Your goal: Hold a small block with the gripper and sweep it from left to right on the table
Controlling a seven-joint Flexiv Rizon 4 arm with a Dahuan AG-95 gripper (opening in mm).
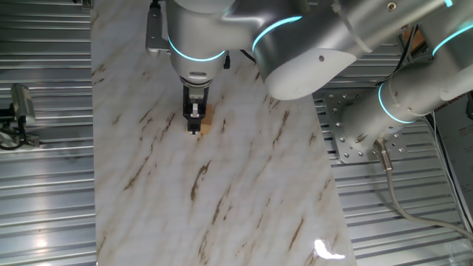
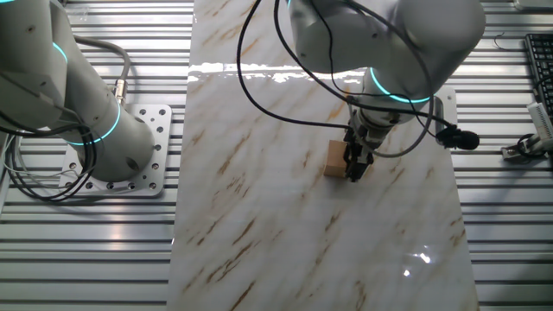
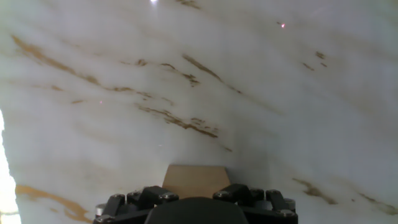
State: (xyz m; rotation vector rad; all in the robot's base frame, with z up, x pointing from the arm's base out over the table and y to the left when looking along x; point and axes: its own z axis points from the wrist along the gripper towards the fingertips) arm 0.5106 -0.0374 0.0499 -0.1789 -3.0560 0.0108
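**Claw down beside the block on the marble slab**

Narrow black two-fingered gripper (image 1: pixel 194 127) under a silver-grey wrist with a glowing cyan ring, pointing straight down, tips a little above the slab. Fingers set well open; whether clenched on the block or merely pressed against its side, cannot tell. In the hand view only the black finger base visible along the bottom edge, tips out of sight.

Small light tan wooden cube-like block (image 1: pixel 206 118) touching the gripper: at about 2 o'clock of the fingertips in one fixed view, at 9 o'clock in the other fixed view (image 2: pixel 335 160). In the hand view (image 3: pixel 196 180) directly at 12 o'clock of the finger base, flat on the surface.

Likely handling, judged from appearance: light, rigid, not fragile; plain wooden faces probably grippy enough for the pads, yet apt to slide freely on polished stone. Best hold across two opposite flat side faces, low and centred, fingers square to the faces so no twisting during the sweep. Pressed too hard downward, possible chatter or tipping.

Beyond that, the long white marble-patterned table (image 1: pixel 244 192) with brown streaks, glossy, showing lamp reflections. Corrugated grey metal flooring (image 1: pixel 44 185) on both sides. The same grey arm's base on a bolted plate, well apart from the block.

Containers: none visible in any view.
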